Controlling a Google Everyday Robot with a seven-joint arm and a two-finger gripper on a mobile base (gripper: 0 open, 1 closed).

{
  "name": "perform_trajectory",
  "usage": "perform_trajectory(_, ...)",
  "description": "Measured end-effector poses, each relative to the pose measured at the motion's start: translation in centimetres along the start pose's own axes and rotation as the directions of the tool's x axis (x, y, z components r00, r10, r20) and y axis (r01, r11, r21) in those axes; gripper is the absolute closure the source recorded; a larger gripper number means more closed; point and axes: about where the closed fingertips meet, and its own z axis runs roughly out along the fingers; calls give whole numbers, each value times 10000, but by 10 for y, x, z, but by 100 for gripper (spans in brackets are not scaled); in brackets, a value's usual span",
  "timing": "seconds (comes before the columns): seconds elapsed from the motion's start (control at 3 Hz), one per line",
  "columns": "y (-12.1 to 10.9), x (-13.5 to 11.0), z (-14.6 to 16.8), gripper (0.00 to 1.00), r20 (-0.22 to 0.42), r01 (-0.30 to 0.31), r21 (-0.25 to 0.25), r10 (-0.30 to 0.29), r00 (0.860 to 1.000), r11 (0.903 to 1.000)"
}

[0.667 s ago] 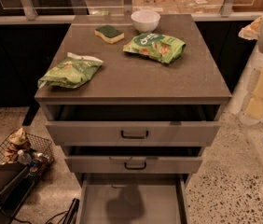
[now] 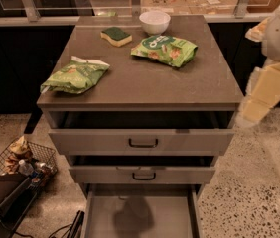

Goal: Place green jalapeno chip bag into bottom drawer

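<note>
The pale green jalapeno chip bag [image 2: 75,76] lies on the left of the cabinet top, white seam toward the back. The bottom drawer [image 2: 93,214] is pulled open at the foot of the cabinet, and its grey floor is bare with a shadow on it. My arm, white and pale yellow, hangs at the right edge of the view. Its lower end, the gripper [image 2: 244,115], is beside the cabinet's right front corner, well away from the bag and holding nothing that I can see.
A brighter green chip bag [image 2: 165,48], a yellow-green sponge [image 2: 116,35] and a white bowl [image 2: 155,21] sit toward the back of the top. The two upper drawers [image 2: 142,142] stand slightly open. A wire basket of items [image 2: 26,160] stands on the floor at the left.
My arm has shifted a little to the left, toward the cabinet's right corner. The bags and drawers have not moved.
</note>
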Motion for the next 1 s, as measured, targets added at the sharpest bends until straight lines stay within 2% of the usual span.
perform_trajectory(0.33, -11, -38, 34, 0, 1458, -551, -83, 557, 9877, 9984)
perform_trajectory(0.67, -29, -93, 64, 0, 3343, -875, -209, 894, 9382, 9959)
perform_trajectory(1.0, -39, -134, 81, 0, 4471, -830, -341, 895, 8900, 9960)
